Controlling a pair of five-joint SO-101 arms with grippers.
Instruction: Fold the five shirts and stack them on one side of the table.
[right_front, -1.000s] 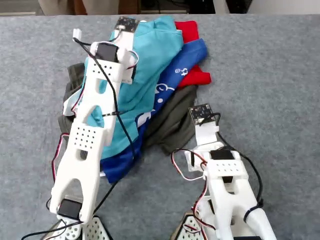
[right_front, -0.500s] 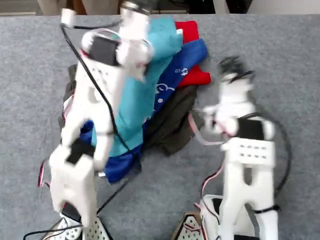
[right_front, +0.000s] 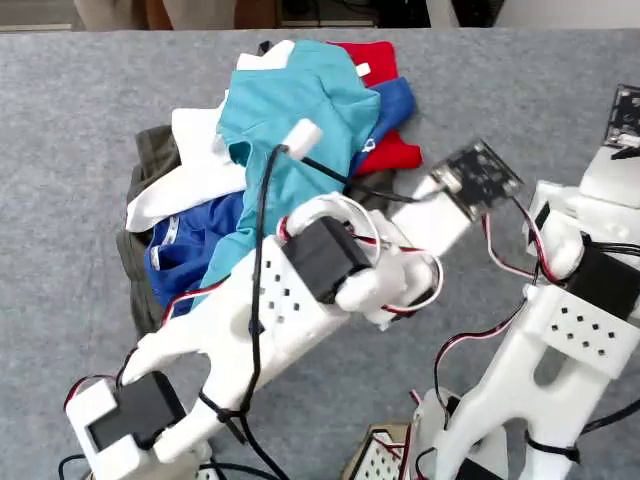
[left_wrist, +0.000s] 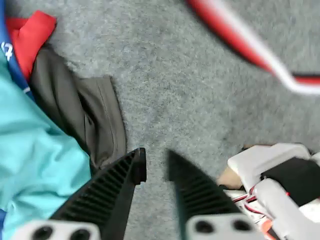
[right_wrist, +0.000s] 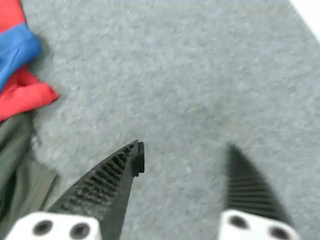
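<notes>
- Grey felt table (right_front: 540, 90); shirt pile (right_front: 280, 150) unfolded, nothing stacked.
- Left gripper (left_wrist: 155, 161): jaws slightly apart, empty; olive shirt (left_wrist: 82, 112) hem just beside one tip.
- Right gripper (right_wrist: 185, 152): wide apart, empty, pile off beside it.
- We'd pinch 1 layer only, drag clear w/o snagging neighbours.

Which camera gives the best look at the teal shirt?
The high view: the teal shirt lies spread out on top, nearly whole, with an arm over its lower edge. The left wrist view catches one corner beside a dark shirt. The right wrist view faces the red shirt, the blue shirt and table.
</notes>
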